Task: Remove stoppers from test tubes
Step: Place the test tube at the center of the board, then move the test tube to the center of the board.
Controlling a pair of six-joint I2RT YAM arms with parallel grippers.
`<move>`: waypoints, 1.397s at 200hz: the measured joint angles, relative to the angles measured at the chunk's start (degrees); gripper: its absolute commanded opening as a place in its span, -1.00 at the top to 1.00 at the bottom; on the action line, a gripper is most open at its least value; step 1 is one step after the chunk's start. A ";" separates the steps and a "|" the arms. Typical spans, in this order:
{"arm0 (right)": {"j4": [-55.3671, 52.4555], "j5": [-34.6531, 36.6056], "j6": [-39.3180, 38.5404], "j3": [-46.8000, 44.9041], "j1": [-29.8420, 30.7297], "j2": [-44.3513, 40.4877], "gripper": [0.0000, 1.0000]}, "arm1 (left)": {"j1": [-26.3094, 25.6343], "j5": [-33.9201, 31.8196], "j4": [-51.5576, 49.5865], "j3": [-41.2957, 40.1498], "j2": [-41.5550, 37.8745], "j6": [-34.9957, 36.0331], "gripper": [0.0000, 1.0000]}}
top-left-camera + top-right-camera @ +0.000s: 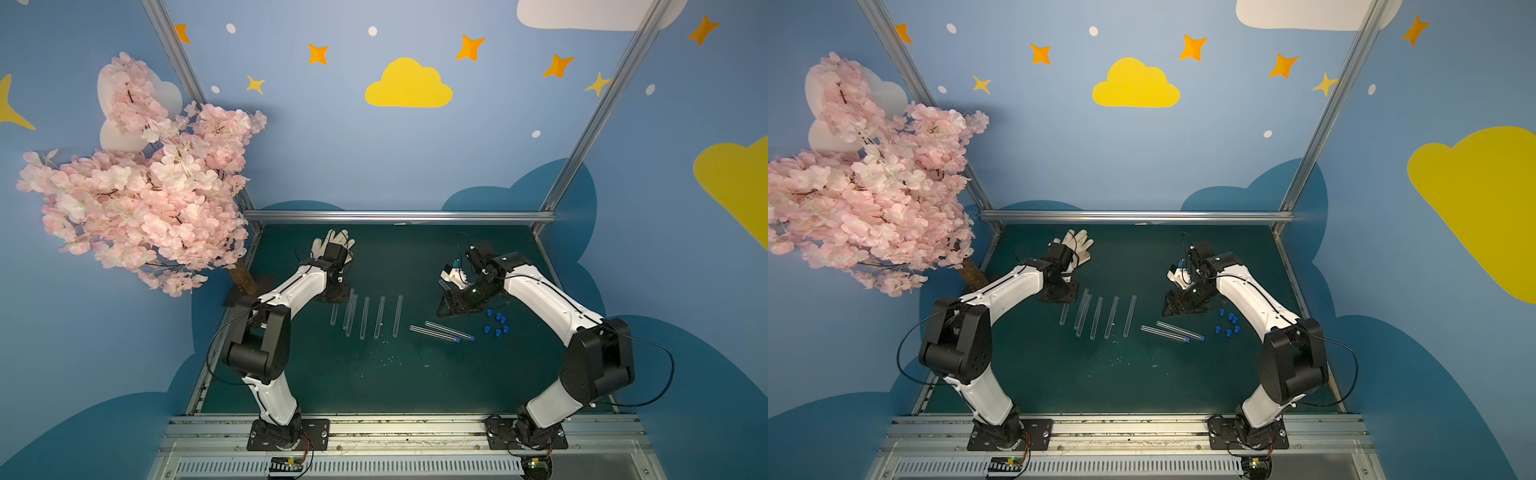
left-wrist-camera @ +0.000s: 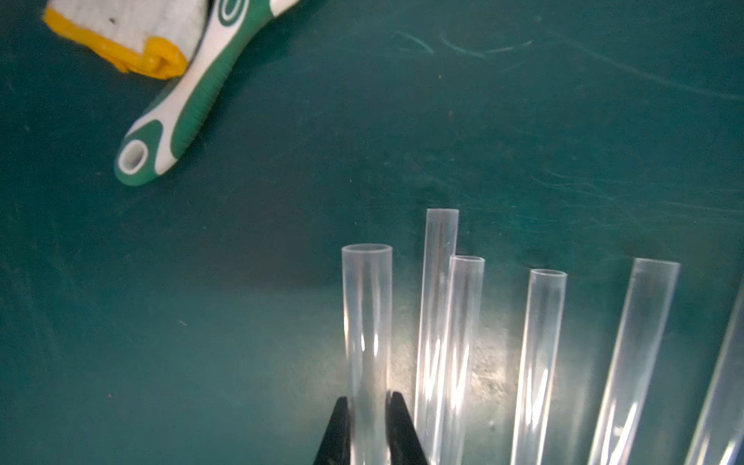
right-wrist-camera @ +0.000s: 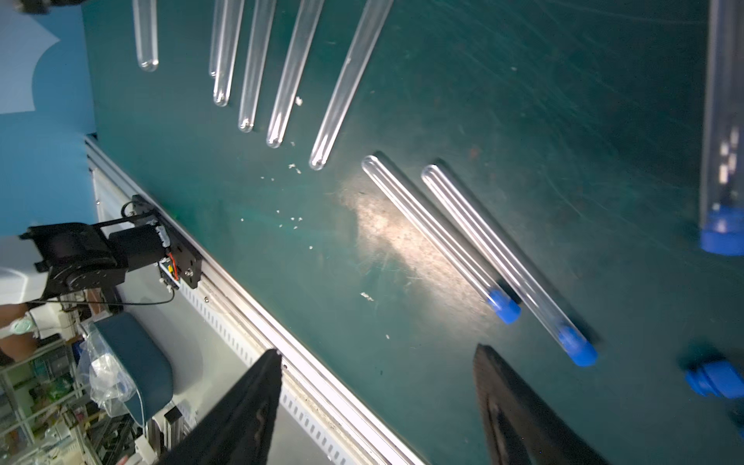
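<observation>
Records the left gripper (image 2: pixel 368 398) clamped shut on one uncapped test tube (image 2: pixel 366 322), at the end of a row of other uncapped test tubes (image 1: pixel 364 318) lying side by side on the green mat (image 1: pixel 374 374). Finds the right gripper (image 3: pixel 378 350) over the mat with fingers spread wide and nothing between them, near two stoppered test tubes (image 1: pixel 449 330), a blue stopper (image 3: pixel 505 310) seated in each mouth. Logs a cluster of loose stoppers (image 1: pixel 496 322) on the mat just beside those two, plus one more stoppered tube (image 3: pixel 722 120) at the edge of the right wrist view, resting place not determinable.
</observation>
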 measured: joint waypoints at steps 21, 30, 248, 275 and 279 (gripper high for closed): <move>0.48 -1.16 0.02 0.02 1.07 0.28 -0.57 | 0.00 -0.39 0.26 1.29 3.74 1.03 0.88; 0.50 -1.55 0.02 0.02 1.27 0.50 -0.57 | 0.11 -0.50 0.26 1.55 4.81 1.25 0.88; -3.15 0.11 -0.20 4.02 -9.99 0.63 -0.62 | -11.98 -2.86 -6.27 4.28 -9.64 4.90 -0.26; -4.76 2.03 -1.18 5.75 -13.20 1.77 -0.62 | -17.20 2.05 -6.25 4.33 -9.68 4.35 -0.26; -4.94 2.40 -1.38 6.21 -13.44 2.16 -0.62 | -17.68 2.78 -6.21 4.33 -9.66 4.13 -0.26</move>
